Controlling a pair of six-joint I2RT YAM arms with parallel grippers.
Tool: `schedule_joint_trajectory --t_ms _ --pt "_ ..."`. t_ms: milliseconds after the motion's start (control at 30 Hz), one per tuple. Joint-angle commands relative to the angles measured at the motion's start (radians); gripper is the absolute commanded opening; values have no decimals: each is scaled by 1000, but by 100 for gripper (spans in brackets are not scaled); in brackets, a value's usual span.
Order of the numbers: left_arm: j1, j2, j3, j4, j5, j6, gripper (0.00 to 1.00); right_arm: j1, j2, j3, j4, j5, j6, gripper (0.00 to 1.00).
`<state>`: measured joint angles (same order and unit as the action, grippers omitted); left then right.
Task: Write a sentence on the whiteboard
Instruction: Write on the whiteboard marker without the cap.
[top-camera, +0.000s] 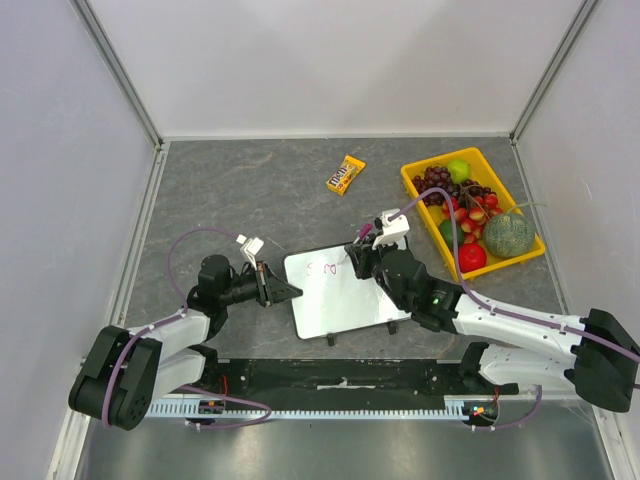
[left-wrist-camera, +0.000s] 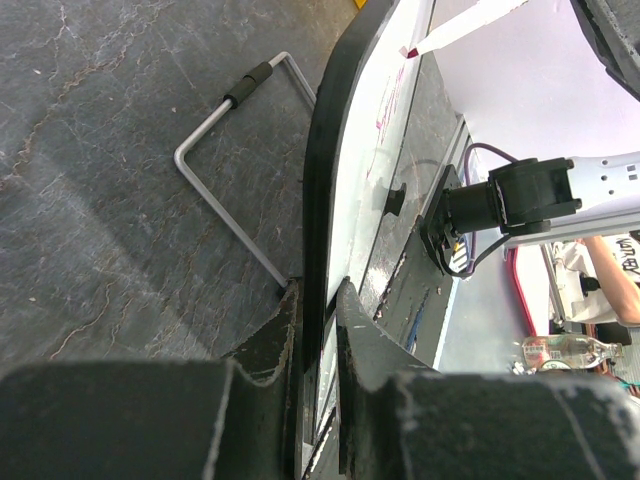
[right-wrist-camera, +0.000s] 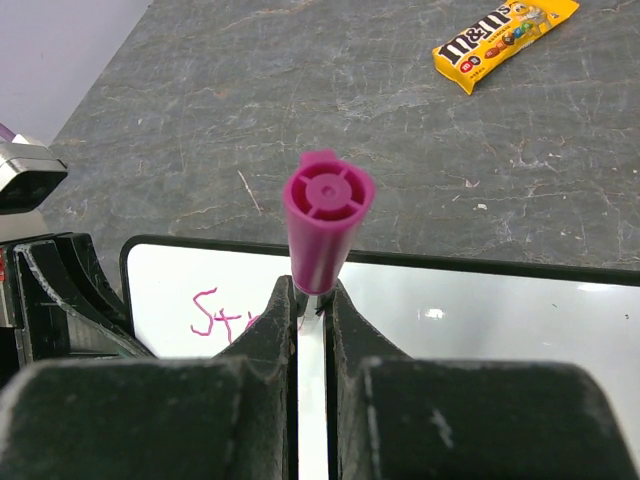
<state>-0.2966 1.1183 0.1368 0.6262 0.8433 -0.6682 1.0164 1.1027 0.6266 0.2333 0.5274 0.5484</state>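
One whiteboard (top-camera: 345, 295) edge, left gripper (top-camera: 296, 291) clamping

a robot lab bench, not a home

i work inside a boxed test cell: plain white panels (top-camera: 330, 60) held by aluminium posts (top-camera: 122, 78) fence in a grey stone-look tabletop (top-camera: 250, 190). a black rail (top-camera: 340, 378) and a slotted cable duct (top-camera: 330, 408) run along the near edge. the props look staged: a yellow tray (top-camera: 425, 163) of fruit and one candy packet (top-camera: 346, 174). past the edge, my left wrist camera catches a person's forearm (left-wrist-camera: 612, 275) and a plastic bottle (left-wrist-camera: 560, 350).
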Motion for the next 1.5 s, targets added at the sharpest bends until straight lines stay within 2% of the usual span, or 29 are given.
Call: schedule_joint_trajectory --t_ms 0,600,1467 --pt "5 3 -20 -49 -64 45 2 -7 6 -22 20 8 13 0" --pt "4 3 -22 -49 -64 45 2 -6 -35 -88 17 -26 50 0" --pt "4 -2 -23 -49 -62 45 2 -13 -7 10 9 65 7 0"
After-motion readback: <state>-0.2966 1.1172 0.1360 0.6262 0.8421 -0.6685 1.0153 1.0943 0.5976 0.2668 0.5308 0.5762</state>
